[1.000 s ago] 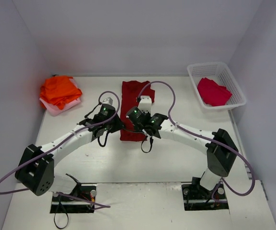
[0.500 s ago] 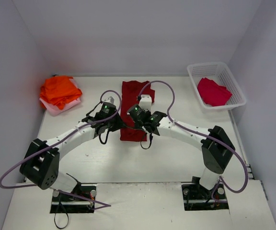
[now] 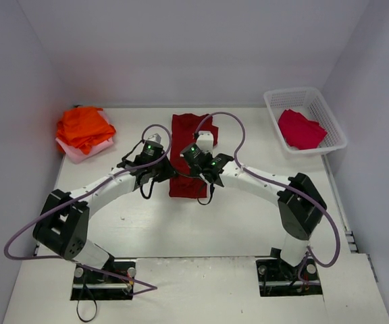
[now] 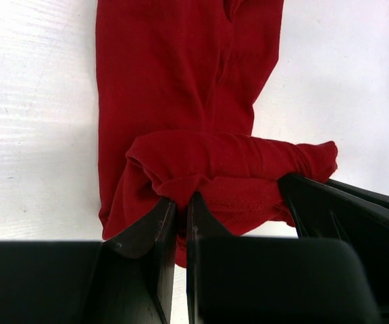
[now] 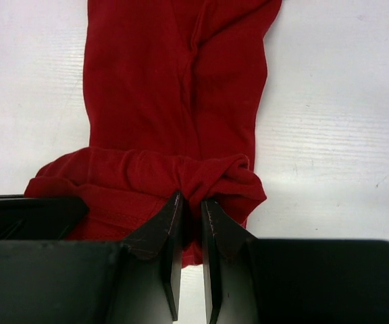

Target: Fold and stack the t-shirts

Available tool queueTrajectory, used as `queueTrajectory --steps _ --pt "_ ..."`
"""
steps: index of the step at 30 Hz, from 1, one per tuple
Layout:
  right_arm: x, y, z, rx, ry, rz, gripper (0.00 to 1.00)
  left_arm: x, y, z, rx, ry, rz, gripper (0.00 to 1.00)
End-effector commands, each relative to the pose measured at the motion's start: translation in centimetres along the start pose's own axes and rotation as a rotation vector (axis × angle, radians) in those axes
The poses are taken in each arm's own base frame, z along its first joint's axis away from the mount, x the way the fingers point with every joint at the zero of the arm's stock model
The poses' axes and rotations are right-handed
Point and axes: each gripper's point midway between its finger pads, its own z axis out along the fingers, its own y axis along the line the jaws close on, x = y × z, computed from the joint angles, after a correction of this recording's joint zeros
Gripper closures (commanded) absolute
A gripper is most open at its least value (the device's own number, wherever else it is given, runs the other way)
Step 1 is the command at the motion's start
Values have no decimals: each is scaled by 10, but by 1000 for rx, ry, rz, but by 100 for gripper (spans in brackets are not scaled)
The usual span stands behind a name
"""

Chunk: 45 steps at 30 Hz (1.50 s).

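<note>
Both tools of mine are pressed almost together, and each pinches cloth. My left tool [image 4: 181, 202] grips the near hem of the large, soft dark red t-shirt [image 4: 174, 81] toward its left corner. My right tool [image 5: 191, 199] grips the same hem toward its right corner. The two tools sit just beside each other over the middle of the one flat white counter [image 3: 235, 216].

There is only one dark red t-shirt. It is doubled lengthwise into a long narrow strip that runs from the far side of the counter toward my bases. A soft crease runs down its length. The far part lies flat, while the near end is lifted and rolled back over itself. Between my two tools it forms a wrinkled, bunched ridge.

One white plastic lattice basket [image 3: 331, 131] stands at the far right corner, well apart from the strip. At the far left is one heap of bright orange t-shirts [image 3: 83, 127], crumpled together so that I cannot count them. One crimson t-shirt [image 3: 301, 128] lies loosely bunched inside the basket. One pale pink t-shirt [image 3: 78, 154] lies under the orange heap, with only its near edge showing.
</note>
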Motion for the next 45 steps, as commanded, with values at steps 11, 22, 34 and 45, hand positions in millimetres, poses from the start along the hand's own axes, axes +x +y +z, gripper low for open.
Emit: queueTrajectory --steps 11,22,34,45 --pt "-33 -7 10 26 -63 8 98 -38 -11 3 28 -83 13 100" --pt "-35 -14 23 36 -51 4 96 -42 -10 13 27 -76 14 100" --pt "-32 -17 33 43 -45 -4 93 -45 -9 18 19 -86 22 100" --pt "-43 -19 33 46 -64 -1 85 -54 -11 21 11 -102 36 100"
